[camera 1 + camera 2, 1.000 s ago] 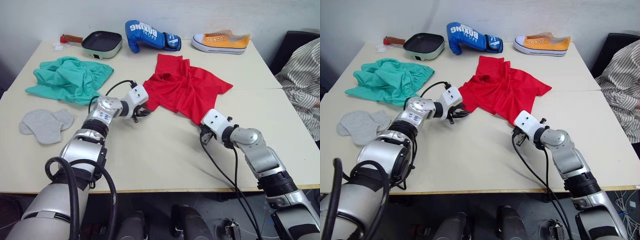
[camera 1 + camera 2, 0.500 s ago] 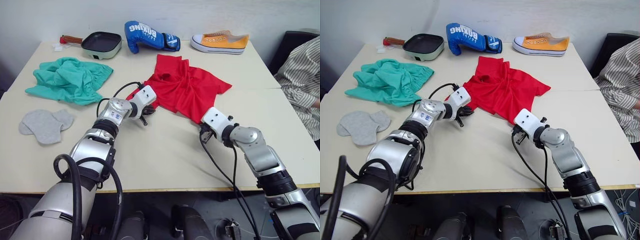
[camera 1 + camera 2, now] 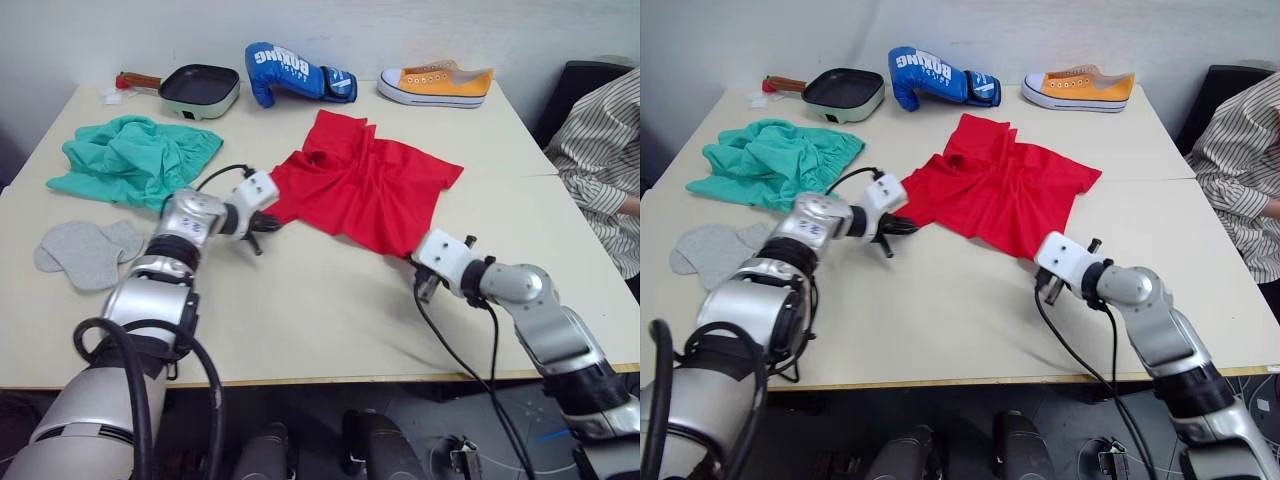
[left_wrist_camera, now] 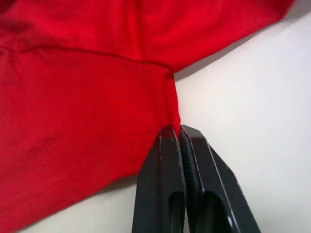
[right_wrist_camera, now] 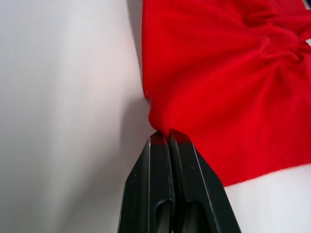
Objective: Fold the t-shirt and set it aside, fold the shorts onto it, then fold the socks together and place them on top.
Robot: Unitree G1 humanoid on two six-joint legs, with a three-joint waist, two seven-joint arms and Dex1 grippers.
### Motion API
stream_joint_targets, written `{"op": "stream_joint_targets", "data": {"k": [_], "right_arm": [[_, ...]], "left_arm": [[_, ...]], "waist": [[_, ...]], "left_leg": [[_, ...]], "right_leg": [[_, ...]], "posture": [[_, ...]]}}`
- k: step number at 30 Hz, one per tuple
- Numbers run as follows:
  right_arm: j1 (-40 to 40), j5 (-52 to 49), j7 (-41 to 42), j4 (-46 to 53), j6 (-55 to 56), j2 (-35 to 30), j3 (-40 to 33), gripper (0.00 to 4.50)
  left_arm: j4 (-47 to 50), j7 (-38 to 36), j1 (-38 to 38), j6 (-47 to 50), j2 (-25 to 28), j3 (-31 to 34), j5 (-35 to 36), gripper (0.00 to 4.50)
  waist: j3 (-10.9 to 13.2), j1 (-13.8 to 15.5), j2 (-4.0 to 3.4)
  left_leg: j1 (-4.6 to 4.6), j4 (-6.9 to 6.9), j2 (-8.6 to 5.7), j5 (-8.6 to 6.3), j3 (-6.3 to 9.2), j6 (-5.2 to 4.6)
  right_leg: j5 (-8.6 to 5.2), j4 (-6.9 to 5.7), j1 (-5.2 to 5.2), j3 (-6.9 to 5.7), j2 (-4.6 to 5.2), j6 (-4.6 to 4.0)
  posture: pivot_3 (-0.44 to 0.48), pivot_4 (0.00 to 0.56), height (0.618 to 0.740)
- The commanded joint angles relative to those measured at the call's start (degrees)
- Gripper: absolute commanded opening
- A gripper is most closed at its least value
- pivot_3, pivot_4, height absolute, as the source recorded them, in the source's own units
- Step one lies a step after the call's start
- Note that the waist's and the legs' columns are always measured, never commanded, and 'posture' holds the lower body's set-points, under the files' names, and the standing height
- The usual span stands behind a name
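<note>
The red t-shirt (image 3: 365, 190) lies spread and wrinkled across the middle of the table. My left gripper (image 4: 178, 129) is shut on its left edge, where the cloth bunches between the fingers; the same gripper (image 3: 268, 222) sits at the shirt's left corner. My right gripper (image 5: 167, 137) is shut on the shirt's near right corner, near the table's front (image 3: 422, 272). The teal-green shorts (image 3: 135, 158) lie crumpled at the far left. The grey socks (image 3: 85, 250) lie flat, overlapping, in front of them.
Along the back edge stand a dark pan in a green tray (image 3: 201, 89), a blue boxing glove (image 3: 292, 72) and an orange sneaker (image 3: 437, 83). A person in a striped shirt (image 3: 603, 160) sits at the right. The table (image 3: 300, 310) is bare near the front.
Both grippers have pulled outward, left one to the left and right one to the right and nearer, stretching the shirt's near edge flatter and wider.
</note>
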State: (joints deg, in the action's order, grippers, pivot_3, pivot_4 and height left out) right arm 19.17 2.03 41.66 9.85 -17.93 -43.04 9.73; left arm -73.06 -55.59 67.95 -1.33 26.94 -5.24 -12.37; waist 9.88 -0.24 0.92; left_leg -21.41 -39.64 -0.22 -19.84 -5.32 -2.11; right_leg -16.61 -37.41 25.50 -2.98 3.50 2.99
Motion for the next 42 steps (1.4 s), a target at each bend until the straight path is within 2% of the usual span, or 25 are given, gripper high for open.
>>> {"op": "stream_joint_targets", "data": {"k": [1, 2, 5, 8, 10, 15, 17, 20, 23, 26, 29, 33, 36, 40, 41, 42], "right_arm": [[-3.9, -1.9, 2.91, 6.0, 4.91, -3.3, -4.43, 0.0], [-5.21, -2.13, 3.48, 6.74, 5.96, -3.94, -5.05, 0.0], [-9.65, -3.18, 5.55, 8.67, 10.31, -5.68, -6.84, 0.0], [-13.57, -4.5, 8.39, 10.78, 12.76, -7.39, -7.94, 0.0], [-16.24, -5.9, 10.39, 12.53, 13.32, -8.56, -8.87, 0.0], [-25.42, -11.35, 16.54, 18.48, 12.22, -12.34, -12.79, 0.0], [-29.39, -12.89, 18.36, 20.28, 12.0, -13.6, -14.68, 0.0], [-33.59, -14.82, 20.11, 21.96, 11.7, -14.54, -17.58, 0.0], [-37.08, -17.96, 21.31, 24.36, 9.12, -14.49, -21.15, 0.0], [-38.03, -21.88, 21.68, 25.88, 5.69, -13.97, -23.66, 0.0], [-37.61, -26.36, 21.48, 26.74, 1.02, -13.75, -25.81, 0.0], [-38.38, -26.02, 22.0, 27.15, 0.43, -14.35, -27.13, 0.0], [-35.37, -27.09, 21.99, 26.31, -1.5, -14.61, -25.16, 0.0], [-22.46, -22.54, 17.24, 18.77, -2.65, -12.78, -18.97, 0.0], [-15.93, -18.29, 12.63, 14.9, -1.35, -11.14, -17.25, 0.0], [-8.96, -13.93, 7.21, 11.03, 0.07, -9.46, -16.26, 0.0]], "left_arm": [[9.13, -9.61, -6.43, 3.13, 4.49, 1.01, 3.64, 0.03], [13.43, -11.67, -9.2, 5.17, 5.77, 1.19, 4.81, 0.03], [38.91, -17.54, -24.59, 18.37, 11.41, 1.89, 9.69, 0.03], [60.2, -16.79, -38.29, 30.69, 16.28, 4.17, 13.32, 0.03], [70.15, -14.25, -45.28, 37.1, 18.34, 6.29, 14.93, 0.03], [88.36, -8.83, -57.44, 51.99, 21.04, 11.16, 19.86, 0.03], [94.15, -8.03, -60.57, 56.94, 22.07, 12.23, 22.59, 0.03], [99.32, -8.01, -64.46, 61.01, 25.75, 12.55, 25.21, 0.03], [104.04, -10.56, -69.52, 63.47, 31.6, 13.47, 28.9, 0.03], [104.88, -11.6, -70.33, 63.04, 35.55, 13.34, 31.37, 0.03], [100.74, -13.69, -65.55, 60.1, 38.81, 10.89, 32.58, 0.03], [90.25, -12.39, -56.13, 53.52, 38.3, 4.93, 29.3, 0.03], [83.95, -14.93, -50.42, 48.74, 37.41, -1.05, 27.58, 0.03], [70.0, -15.07, -37.86, 40.51, 30.76, -8.66, 22.12, 0.03], [63.81, -11.98, -32.65, 36.13, 26.95, -8.85, 20.23, 0.03], [56.78, -5.85, -26.25, 30.28, 22.18, -7.43, 18.56, 0.03]], "waist": [[0.0, 0.01, -0.01], [0.0, -0.04, -0.01], [-0.02, -0.62, -0.02], [-0.05, -1.15, -0.06], [-0.07, -1.16, -0.08], [-0.08, -1.05, -0.12], [-0.08, -0.91, -0.13], [-0.1, -0.55, -0.1], [-0.11, -0.39, -0.12], [-0.1, -0.06, -0.12], [-0.09, 0.44, -0.09], [-0.09, 1.14, -0.12], [-0.09, 1.08, -0.12], [-0.07, 0.81, -0.07], [-0.05, 0.81, -0.03], [-0.05, 0.83, -0.03]], "left_leg": [[0.0, -0.01, 0.0, 0.0, 0.01, 0.0], [0.01, -0.01, 0.0, 0.0, 0.01, 0.0], [0.13, 0.05, 0.04, -0.03, -0.01, 0.04], [0.25, 0.1, 0.09, -0.05, 0.04, 0.07], [0.33, 0.12, 0.1, -0.06, 0.08, 0.06], [0.59, 0.24, 0.1, -0.13, 0.12, -0.05], [1.14, 0.5, 0.11, -0.15, 0.14, -0.07], [1.2, 0.54, 0.11, -0.18, 0.16, -0.07], [1.2, 0.56, 0.12, -0.21, 0.16, -0.02], [1.23, 0.62, 0.14, -0.23, 0.17, 0.03], [1.23, 0.6, 0.14, -0.23, 0.17, 0.04], [1.2, 0.61, 0.12, -0.25, 0.21, 0.05], [1.15, 0.62, 0.12, -0.25, 0.2, 0.04], [1.17, 0.55, 0.12, -0.25, 0.16, 0.02], [1.17, 0.5, 0.1, -0.24, 0.14, 0.01], [1.12, 0.45, 0.07, -0.21, 0.14, -0.01]], "right_leg": [[0.0, -0.01, 0.0, 0.01, 0.0, 0.0], [0.0, -0.01, 0.0, 0.02, 0.02, 0.0], [-0.01, -0.04, -0.04, 0.08, 0.02, -0.01], [-0.02, -0.03, -0.12, 0.12, 0.02, -0.03], [-0.03, -0.03, -0.21, 0.16, 0.03, -0.06], [-0.06, 0.13, -0.53, 0.19, 0.05, -0.09], [-0.07, 0.64, -1.15, 0.18, 0.04, -0.09], [-0.09, 0.73, -1.21, 0.19, 0.05, -0.11], [-0.14, 0.72, -1.16, 0.2, 0.05, -0.2], [-0.22, 0.69, -1.14, 0.19, 0.05, -0.35], [-0.25, 0.66, -1.13, 0.18, 0.05, -0.41], [-0.27, 0.66, -1.1, 0.16, 0.08, -0.44], [-0.28, 0.63, -1.04, 0.15, 0.07, -0.45], [-0.28, 0.56, -1.05, 0.15, 0.06, -0.45], [-0.28, 0.53, -1.06, 0.15, 0.06, -0.45], [-0.26, 0.48, -1.01, 0.15, 0.06, -0.42]], "posture": [[0.0, 0.15, 0.74], [0.0, 0.15, 0.74], [0.0, 0.15, 0.74], [0.0, 0.15, 0.74], [0.0, 0.15, 0.74], [0.0, 0.15, 0.74], [0.0, 0.15, 0.74], [0.0, 0.15, 0.74], [0.0, 0.15, 0.74], [0.0, 0.15, 0.74], [0.0, 0.15, 0.74], [0.0, 0.15, 0.74], [0.0, 0.15, 0.74], [0.0, 0.15, 0.74], [0.0, 0.15, 0.74], [0.0, 0.15, 0.74]]}}
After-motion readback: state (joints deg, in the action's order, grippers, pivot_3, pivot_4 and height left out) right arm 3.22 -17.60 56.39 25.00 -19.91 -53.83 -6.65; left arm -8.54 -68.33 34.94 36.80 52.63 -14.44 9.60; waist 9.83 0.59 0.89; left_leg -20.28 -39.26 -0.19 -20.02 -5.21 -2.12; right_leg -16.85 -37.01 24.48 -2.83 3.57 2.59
